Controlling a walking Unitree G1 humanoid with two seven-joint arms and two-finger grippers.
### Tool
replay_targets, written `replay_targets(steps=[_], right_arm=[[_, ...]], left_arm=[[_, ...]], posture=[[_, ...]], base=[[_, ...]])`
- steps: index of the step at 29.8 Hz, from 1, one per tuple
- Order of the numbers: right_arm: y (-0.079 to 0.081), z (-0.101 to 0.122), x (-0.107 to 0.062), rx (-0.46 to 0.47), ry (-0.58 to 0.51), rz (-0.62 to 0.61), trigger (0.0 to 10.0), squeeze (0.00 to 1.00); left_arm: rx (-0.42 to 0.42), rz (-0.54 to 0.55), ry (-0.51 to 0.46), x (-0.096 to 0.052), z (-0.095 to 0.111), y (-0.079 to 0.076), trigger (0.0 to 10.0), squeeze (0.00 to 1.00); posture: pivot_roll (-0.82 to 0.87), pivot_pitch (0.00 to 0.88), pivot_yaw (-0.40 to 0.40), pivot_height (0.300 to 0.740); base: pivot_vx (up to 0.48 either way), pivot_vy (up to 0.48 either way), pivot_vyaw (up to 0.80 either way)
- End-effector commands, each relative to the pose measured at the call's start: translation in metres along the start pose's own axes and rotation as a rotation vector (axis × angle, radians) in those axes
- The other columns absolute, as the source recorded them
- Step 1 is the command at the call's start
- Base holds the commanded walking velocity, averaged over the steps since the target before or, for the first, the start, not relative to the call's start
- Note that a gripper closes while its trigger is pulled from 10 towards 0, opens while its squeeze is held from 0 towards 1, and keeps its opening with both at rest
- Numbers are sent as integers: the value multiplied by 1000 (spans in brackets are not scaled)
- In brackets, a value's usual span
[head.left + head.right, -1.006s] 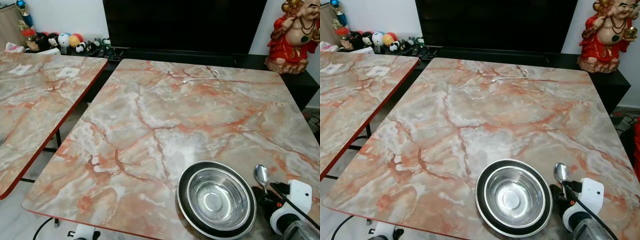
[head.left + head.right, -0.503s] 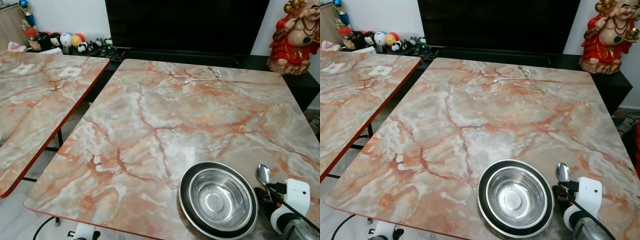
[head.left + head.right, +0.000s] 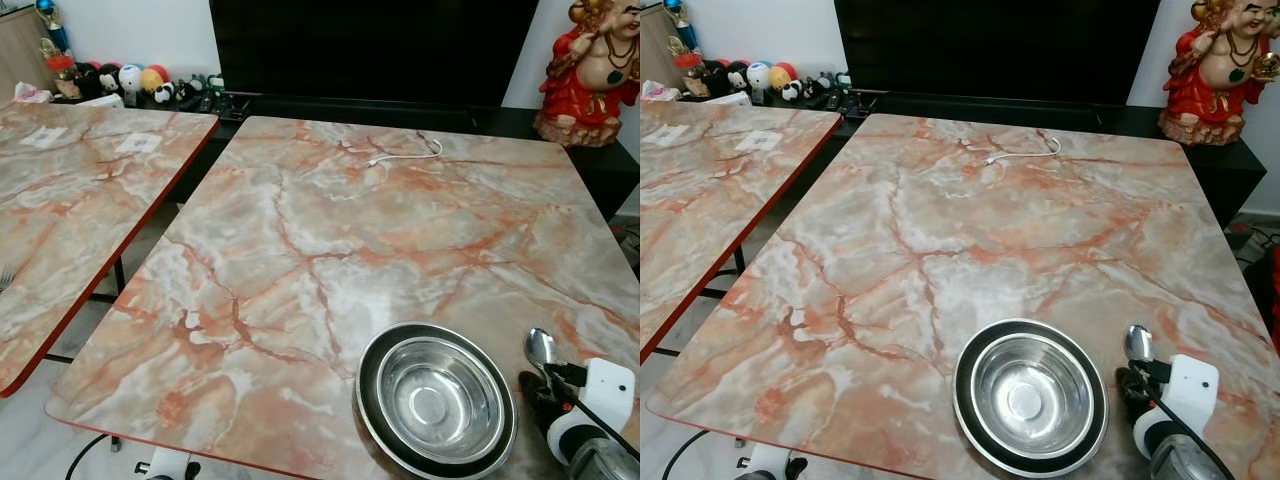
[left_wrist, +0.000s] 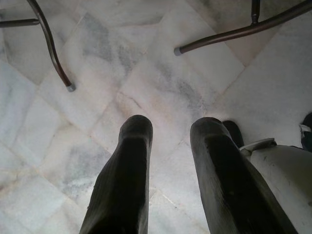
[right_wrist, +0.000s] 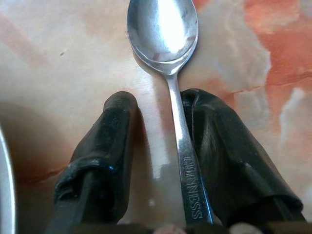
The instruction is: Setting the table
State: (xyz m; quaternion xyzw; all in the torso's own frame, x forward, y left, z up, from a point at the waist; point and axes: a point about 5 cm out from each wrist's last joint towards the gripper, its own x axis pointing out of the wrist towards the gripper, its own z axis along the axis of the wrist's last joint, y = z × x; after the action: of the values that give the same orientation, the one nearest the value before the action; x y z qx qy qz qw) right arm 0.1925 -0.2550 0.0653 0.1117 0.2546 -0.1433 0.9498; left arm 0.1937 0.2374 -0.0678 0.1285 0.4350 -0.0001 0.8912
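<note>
Near the front right corner of the marble-patterned table point(image 3: 330, 230), the right tool point(image 5: 161, 117) was partly cut off by the picture's lower edge, its white wrist housing and dark fingers showing from the head camera. From the wrist camera its two black fingers point(image 5: 105, 146) stood apart on either side of one spoon point(image 5: 168, 73); the handle lay against the inner face of one finger, with a clear gap to the other, so the tool was released rather than clenched on it. The spoon lay flat on the table, bowl up and pointing away from the robot, its handle end hidden under the tool. Just beside it, to the left, sat one steel bowl point(image 3: 437, 397) inside one dark-rimmed plate point(image 3: 366, 375), close to the table's front edge; a sliver of that rim showed blurred at the wrist picture's border.

Most of the tabletop beyond lay open, with one white cable point(image 3: 405, 156) near the far edge. A narrow gap separated it from a second table point(image 3: 70, 200) on the left, cut off by the frame. One red figurine point(image 3: 590, 70) stood at the far right, its head cropped.

The left tool point(image 4: 170, 146) hung over the pale tiled floor point(image 4: 146, 73), fingers parted and grasping nothing.
</note>
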Motion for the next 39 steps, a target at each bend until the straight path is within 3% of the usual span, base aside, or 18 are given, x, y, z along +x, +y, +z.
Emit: replay_targets(steps=[1,11,20,21,32,39], right_arm=[[-5,-1,1,-21,7,-22,10000,0],[2,-8,-1,-69,60,37,10000,0],[-3,-11,1,-215,95,-9,10000,0],[-3,-9,1,-269,83,-15,10000,0],[-7,-2,1,-428,21,-92,10000,0],[-6,5,1,-373,-41,-103,10000,0]], left_arm=[[9,-3,19,0,-3,1,10000,0],[10,-4,18,0,-2,1,10000,0],[11,-4,16,0,-2,1,10000,0],[11,-5,16,0,-2,1,10000,0],[8,-7,18,0,-2,1,10000,0],[8,-8,19,0,-3,0,10000,0]], posture=[[-18,27,1,740],[-20,28,2,740],[-19,29,2,740],[-19,29,2,740],[-19,30,2,740],[-19,30,2,740]], base=[[0,0,0],[0,0,0],[0,0,0],[0,0,0],[0,0,0],[0,0,0]])
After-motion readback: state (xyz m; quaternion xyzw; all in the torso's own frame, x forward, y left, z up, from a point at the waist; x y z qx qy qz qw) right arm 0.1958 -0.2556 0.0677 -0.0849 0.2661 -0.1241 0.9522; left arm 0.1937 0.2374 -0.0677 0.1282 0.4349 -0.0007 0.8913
